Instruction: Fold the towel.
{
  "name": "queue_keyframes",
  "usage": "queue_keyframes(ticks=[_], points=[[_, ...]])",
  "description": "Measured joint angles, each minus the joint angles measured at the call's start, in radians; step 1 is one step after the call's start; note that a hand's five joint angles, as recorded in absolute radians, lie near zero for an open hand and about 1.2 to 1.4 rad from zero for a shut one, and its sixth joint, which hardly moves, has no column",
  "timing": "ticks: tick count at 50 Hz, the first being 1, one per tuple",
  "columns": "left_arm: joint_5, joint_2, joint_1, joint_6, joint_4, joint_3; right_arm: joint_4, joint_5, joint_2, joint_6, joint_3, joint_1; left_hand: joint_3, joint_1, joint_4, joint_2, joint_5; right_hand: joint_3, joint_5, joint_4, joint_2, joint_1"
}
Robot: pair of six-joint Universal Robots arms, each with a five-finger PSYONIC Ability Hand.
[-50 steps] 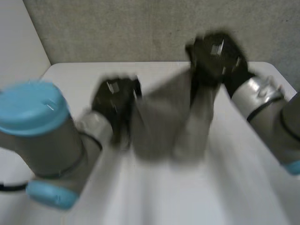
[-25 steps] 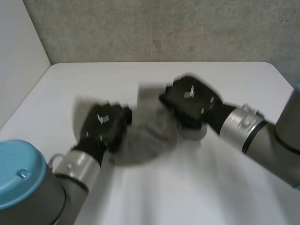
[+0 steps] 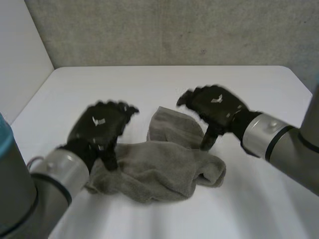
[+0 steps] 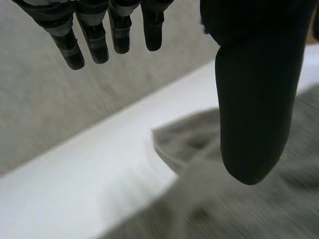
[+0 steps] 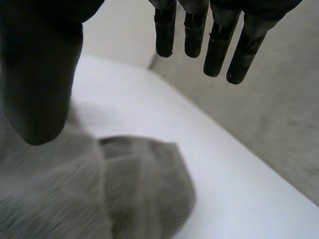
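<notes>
A grey towel (image 3: 159,167) lies bunched in a loose heap on the white table (image 3: 149,84), one flap sticking out toward the far side. My left hand (image 3: 99,127) hovers over the towel's left end, open, fingers straight and holding nothing. My right hand (image 3: 214,107) hangs above the towel's right end, also open and empty. In the left wrist view the thumb (image 4: 254,99) and fingers (image 4: 75,40) stand apart above the towel (image 4: 239,204). The right wrist view has the thumb (image 5: 40,74) and fingers (image 5: 214,45) spread over the towel (image 5: 139,189).
A grey wall (image 3: 174,30) rises behind the table's far edge and a white panel (image 3: 20,59) stands at the left. Bare table lies beyond the towel and toward the front.
A second ago both hands held the towel up, shut on it. The right hand came down toward the table and both opened; the towel dropped into a heap.
</notes>
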Motion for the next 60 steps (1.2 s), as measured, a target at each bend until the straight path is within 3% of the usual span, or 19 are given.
queue_keyframes(ticks=[4,10,19,28,31,32,34,36,38,42,48,53,60], points=[[0.002,-0.078,0.032,0.001,0.053,0.075,-0.049,0.061,-0.019,0.129,0.015,-0.03,0.0,0.0,0.0,0.001,0.0,-0.012,-0.002,0.0,-0.001,-0.011],[0.011,-0.302,0.052,0.006,0.042,0.23,0.002,0.096,0.018,0.132,0.008,-0.065,0.023,0.021,0.023,0.026,0.0,-0.012,-0.002,0.0,-0.001,-0.011],[0.111,-0.596,0.078,0.007,-0.178,0.474,0.129,0.094,0.11,0.011,-0.017,-0.086,0.046,0.045,0.047,0.049,0.0,-0.012,-0.002,0.0,-0.001,-0.011],[0.177,-0.723,0.085,0.005,-0.289,0.574,0.201,0.087,0.185,-0.042,-0.019,-0.077,0.044,0.042,0.046,0.048,0.0,-0.012,0.002,0.0,-0.001,-0.011],[0.178,-0.734,0.085,0.005,-0.289,0.58,0.211,0.083,0.202,-0.043,-0.015,-0.074,0.106,0.106,0.107,0.109,0.0,0.108,0.159,0.111,0.098,0.109],[0.177,-0.736,0.085,0.006,-0.288,0.582,0.214,0.081,0.206,-0.042,-0.013,-0.074,0.178,0.186,0.179,0.194,0.028,0.245,0.301,0.247,0.237,0.243],[0.175,-0.737,0.085,0.006,-0.285,0.585,0.216,0.077,0.213,-0.041,-0.013,-0.073,0.426,0.357,0.429,0.43,0.234,0.47,0.523,0.474,0.469,0.483],[0.173,-0.738,0.085,0.007,-0.282,0.587,0.216,0.075,0.216,-0.04,-0.015,-0.073,0.579,0.385,0.599,0.593,0.387,0.606,0.657,0.612,0.606,0.612],[0.169,-0.738,0.085,0.01,-0.277,0.592,0.216,0.07,0.224,-0.04,-0.029,-0.073,0.821,0.388,0.806,0.816,0.593,0.885,0.942,0.892,0.889,0.907],[0.163,-0.737,0.086,0.019,-0.254,0.621,0.215,0.062,0.25,-0.04,-0.083,-0.073,0.97,0.388,0.977,0.978,0.783,1.02,1.054,1.019,0.981,0.995],[0.137,-0.713,0.097,0.081,-0.122,0.695,0.148,0.066,0.279,-0.055,-0.25,-0.076,1.012,0.388,1.016,1.018,0.824,1.02,1.054,1.019,0.981,0.995],[0.08,-0.609,0.105,0.146,0.178,0.735,-0.16,0.082,0.207,-0.049,-0.328,-0.064,1.017,0.388,1.022,1.022,0.829,1.02,1.054,1.019,0.981,0.995],[0.047,-0.439,0.106,0.165,0.588,0.642,-0.608,0.138,0.014,0.027,-0.2,-0.037,1.017,0.388,1.024,1.022,0.829,1.02,1.055,1.019,0.981,0.995]])
